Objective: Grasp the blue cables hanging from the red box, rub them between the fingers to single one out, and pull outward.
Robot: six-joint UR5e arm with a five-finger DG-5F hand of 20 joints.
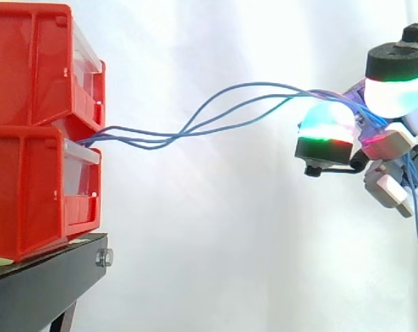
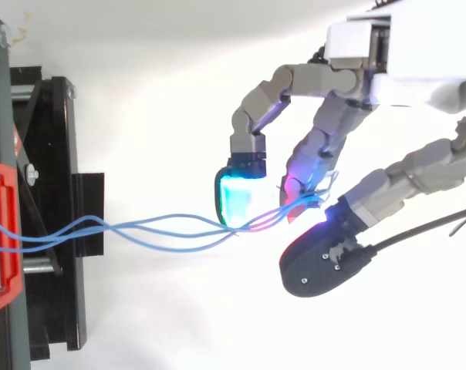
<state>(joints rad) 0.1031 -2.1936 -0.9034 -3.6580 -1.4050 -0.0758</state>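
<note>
Hand (image 2: 329, 135) closed on the blue cables (image 1: 185, 128); several strands are pinched between the fingertips (image 2: 237, 196). Beyond the fingertips they run, crossing, to the red box (image 1: 36, 187). Pads should be rolled lightly until one strand separates.

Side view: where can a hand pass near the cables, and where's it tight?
Free below the blue cables, between the red bins and the hand; also above them. Crowded where the hand pinches the cables and where they leave the bins.

You cannot see where the blue cables (image 1: 181, 131) begin inside the red box (image 1: 29, 194), or their run behind the fingers (image 1: 326, 121).
</note>
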